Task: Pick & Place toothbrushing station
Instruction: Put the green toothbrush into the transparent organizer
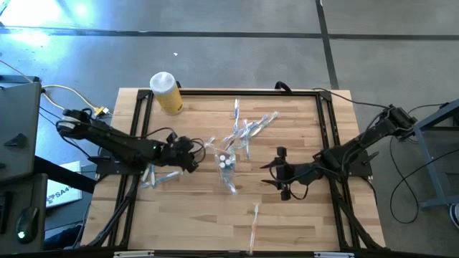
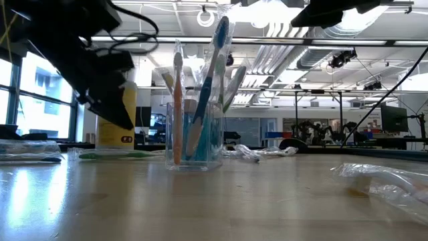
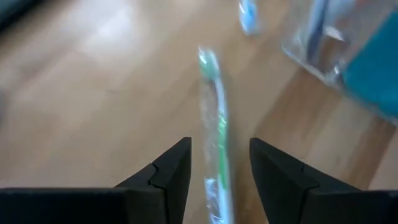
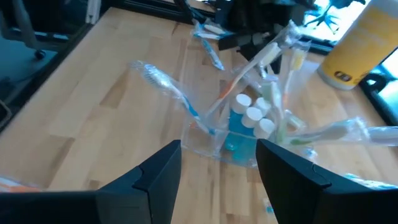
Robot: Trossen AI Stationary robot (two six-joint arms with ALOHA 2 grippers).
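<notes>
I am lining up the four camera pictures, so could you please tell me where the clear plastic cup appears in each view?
High view: the clear plastic cup stands at mid-table, between the two arms.
Low view: the cup stands left of centre, brushes sticking up.
Left wrist view: only its blurred corner, upper right.
Right wrist view: the cup is centred, beyond the pincer's fingers.
Shared landmark: the yellow bottle, also in the low and right wrist views.

Robotics lab or workshop: wooden table (image 1: 186, 215) on a bare concrete floor (image 1: 237, 43), exposed ceiling pipes (image 2: 281, 50) and strip lights (image 2: 374, 17), monitor (image 2: 393, 119), metal frames (image 2: 321, 107), more equipment behind.
</notes>
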